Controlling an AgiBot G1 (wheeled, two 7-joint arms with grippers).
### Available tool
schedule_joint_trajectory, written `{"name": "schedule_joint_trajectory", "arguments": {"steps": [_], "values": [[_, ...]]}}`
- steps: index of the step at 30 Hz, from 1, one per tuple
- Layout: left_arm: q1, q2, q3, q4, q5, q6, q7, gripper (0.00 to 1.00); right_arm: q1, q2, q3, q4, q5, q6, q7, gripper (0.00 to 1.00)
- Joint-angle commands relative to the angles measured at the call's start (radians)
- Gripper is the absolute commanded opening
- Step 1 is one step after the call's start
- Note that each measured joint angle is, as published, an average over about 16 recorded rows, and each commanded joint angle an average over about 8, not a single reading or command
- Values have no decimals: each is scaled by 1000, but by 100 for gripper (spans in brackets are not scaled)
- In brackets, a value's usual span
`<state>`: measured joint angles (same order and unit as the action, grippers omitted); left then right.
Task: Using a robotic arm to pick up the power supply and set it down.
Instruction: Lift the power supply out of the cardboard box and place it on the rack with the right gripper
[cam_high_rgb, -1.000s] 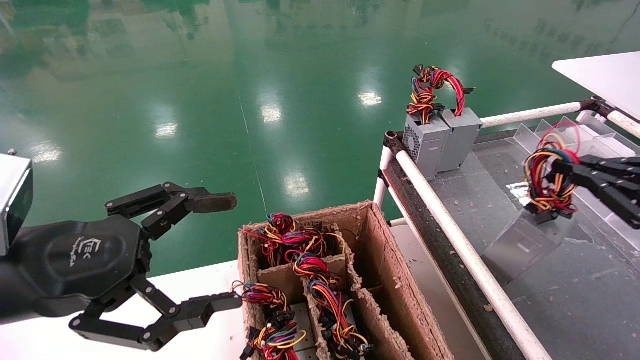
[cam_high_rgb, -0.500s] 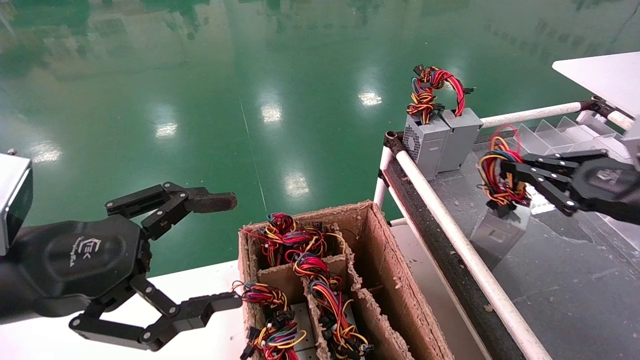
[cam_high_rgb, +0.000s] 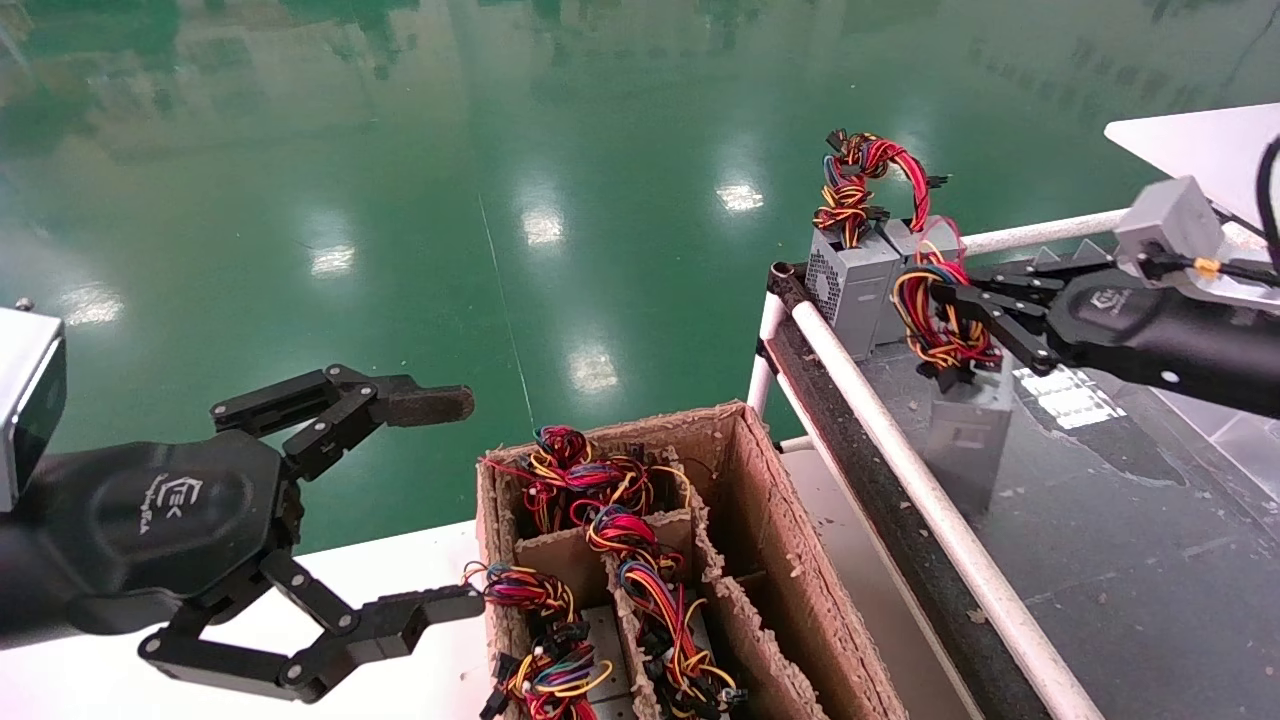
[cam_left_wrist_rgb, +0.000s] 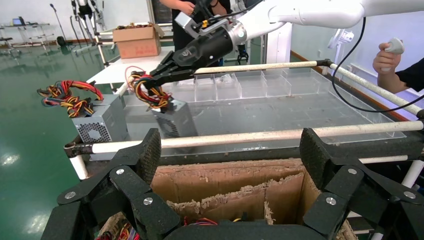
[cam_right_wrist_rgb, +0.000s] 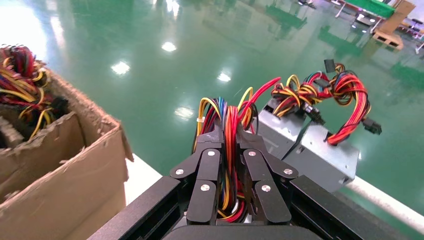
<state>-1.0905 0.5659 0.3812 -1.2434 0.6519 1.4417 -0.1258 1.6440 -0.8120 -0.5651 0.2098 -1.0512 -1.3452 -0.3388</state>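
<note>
My right gripper (cam_high_rgb: 950, 312) is shut on the red, yellow and orange wire bundle (cam_high_rgb: 932, 322) of the power supply (cam_high_rgb: 966, 432). The grey box hangs below the fingers over the dark table (cam_high_rgb: 1130, 560), near its white rail. In the right wrist view the wires (cam_right_wrist_rgb: 229, 117) run up between the closed fingers of the right gripper (cam_right_wrist_rgb: 229, 136). The left wrist view shows the hanging power supply (cam_left_wrist_rgb: 174, 120) from the side. My left gripper (cam_high_rgb: 455, 503) is open and empty at the left, beside the carton.
Two more grey supplies (cam_high_rgb: 880, 280) with wire loops stand at the table's far left corner, just beyond the held one. A brown divider carton (cam_high_rgb: 760, 560) holds several wired units. A white rail (cam_high_rgb: 900, 460) edges the table. Clear dividers (cam_left_wrist_rgb: 250, 85) line the far side.
The right gripper has carried the power supply to the left and farther away, up close to the two standing supplies. The left arm has not moved.
</note>
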Motion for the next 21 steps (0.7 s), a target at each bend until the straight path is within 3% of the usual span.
{"name": "schedule_joint_trajectory", "arguments": {"steps": [1,8,21], "values": [[0,0,0,0,0,0,0,100,19,-19,-2,-28,-5,5,-14,0],[0,0,0,0,0,0,0,100,57,-74,-5,-104,-13,62,-49,0],[0,0,0,0,0,0,0,100,90,-192,2,-185,-8,274,-73,0]]}}
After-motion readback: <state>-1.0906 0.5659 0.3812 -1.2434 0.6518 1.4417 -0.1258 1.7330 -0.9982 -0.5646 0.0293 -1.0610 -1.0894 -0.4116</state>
